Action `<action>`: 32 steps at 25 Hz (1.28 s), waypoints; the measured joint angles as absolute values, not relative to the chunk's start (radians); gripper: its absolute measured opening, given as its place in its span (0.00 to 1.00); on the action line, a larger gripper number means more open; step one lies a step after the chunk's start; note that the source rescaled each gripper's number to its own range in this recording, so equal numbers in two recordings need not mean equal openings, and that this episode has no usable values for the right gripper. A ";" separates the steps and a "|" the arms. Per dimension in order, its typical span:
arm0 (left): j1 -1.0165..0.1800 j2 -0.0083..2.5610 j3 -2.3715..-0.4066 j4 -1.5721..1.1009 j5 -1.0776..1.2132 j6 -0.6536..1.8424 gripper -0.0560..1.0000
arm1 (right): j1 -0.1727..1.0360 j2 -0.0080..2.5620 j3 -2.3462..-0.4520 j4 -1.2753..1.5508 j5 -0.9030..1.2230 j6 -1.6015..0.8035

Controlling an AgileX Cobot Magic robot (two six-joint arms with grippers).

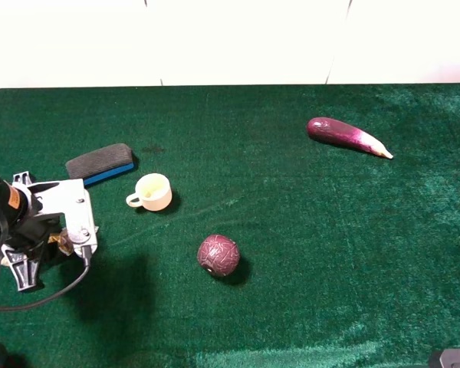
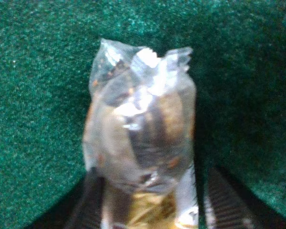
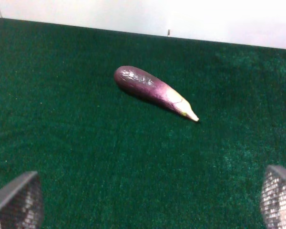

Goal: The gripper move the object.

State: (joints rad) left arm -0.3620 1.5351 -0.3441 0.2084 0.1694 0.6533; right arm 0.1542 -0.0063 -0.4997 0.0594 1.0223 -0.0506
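Note:
The clear plastic packet [image 2: 140, 129] with tan and yellow contents fills the left wrist view and lies on the cloth between my left gripper's black fingers [image 2: 88, 205]. My left gripper [image 1: 52, 244] is shut on the packet at the far left of the green table, and only a tan bit of the packet [image 1: 60, 242] shows under its white bracket in the high view. My right gripper [image 3: 148, 205] is open and empty, and its ribbed fingertips [image 3: 16, 202] frame bare cloth well short of the eggplant.
A purple eggplant [image 1: 345, 136] lies at the back right; it also shows in the right wrist view [image 3: 150, 89]. A grey-and-blue eraser block [image 1: 101, 162], a small cream cup [image 1: 152, 192] and a dark red ball [image 1: 218, 255] sit near the left arm.

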 joint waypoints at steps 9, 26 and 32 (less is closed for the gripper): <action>-0.362 1.535 -0.344 0.208 0.164 0.658 0.64 | 0.154 -0.006 -0.500 0.059 1.022 -0.051; -0.362 1.434 -0.400 0.171 0.268 0.692 0.99 | 0.154 -0.006 -0.500 0.059 1.022 -0.051; -0.362 1.250 -0.464 0.101 0.437 0.699 1.00 | 0.154 -0.006 -0.500 0.059 1.022 -0.051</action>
